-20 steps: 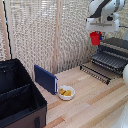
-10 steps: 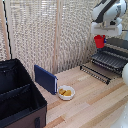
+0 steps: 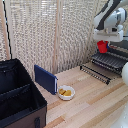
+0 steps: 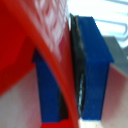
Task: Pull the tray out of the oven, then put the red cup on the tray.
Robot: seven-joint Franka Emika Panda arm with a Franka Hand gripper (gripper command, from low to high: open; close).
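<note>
Nearest to us, at about seven o'clock in the exterior view, sits the big black case [image 3: 17,95], lid open. Just past it, toward the middle, we see the blue upright slab [image 3: 45,78] and, beside it at five o'clock of the slab, the white bowl [image 3: 66,92] with yellow pieces, all on the wooden table [image 3: 95,107].

Farther back at three o'clock, the tray [image 3: 106,64] is pulled out, its dark wires lying flat in front of the oven [image 3: 120,52], of which we catch only an edge.

And up there at two o'clock, the gripper [image 3: 102,42] holds the red cup [image 3: 102,47] in the air above the tray, not touching it. Against a second ago, the cup has dropped lower and drifted a little toward the tray.

In the wrist view we see a blue finger [image 4: 95,70] pressed against the red cup [image 4: 35,45], the claw clamped on its wall.
</note>
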